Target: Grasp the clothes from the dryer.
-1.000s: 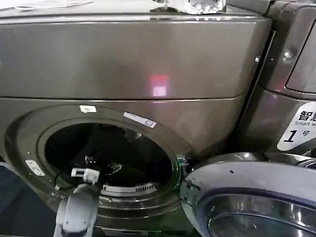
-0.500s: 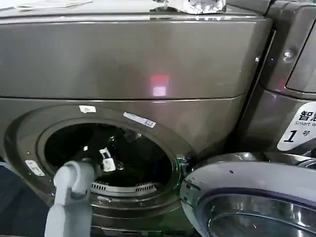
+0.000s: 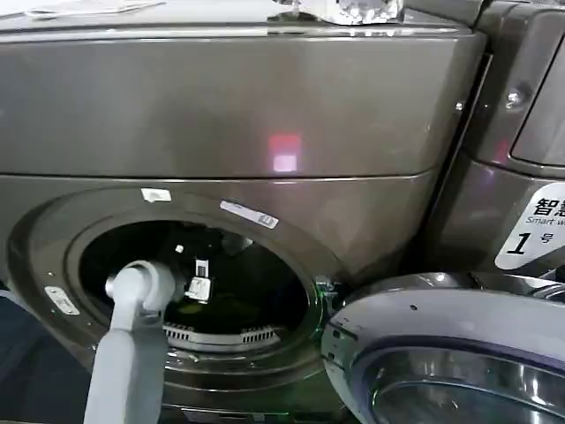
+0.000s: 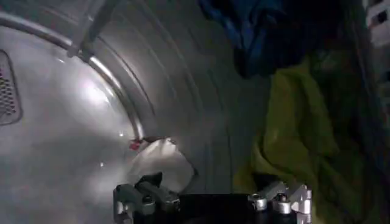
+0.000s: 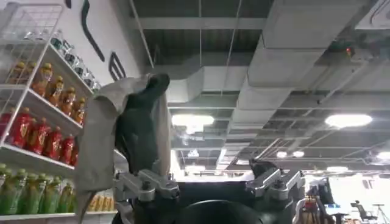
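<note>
1. Low at the left of the head view, the left arm reaches through the round mouth of the dryer [image 3: 265,115], its left claw [image 3: 198,284] inside the drum.
2. Its fingers stand apart, holding nothing.
3. Beyond them lie the clothes: a white piece [image 4: 161,163] and a yellow-green piece [image 4: 298,131].
4. The right claw [image 5: 207,182] stands spread, a grey-and-black cloth [image 5: 131,134] draped over one finger.

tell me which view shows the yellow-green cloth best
The left wrist view: the yellow-green cloth lies draped against the drum wall. The head view gives a dim hint of it in the dryer; the right wrist view faces the ceiling.
</note>
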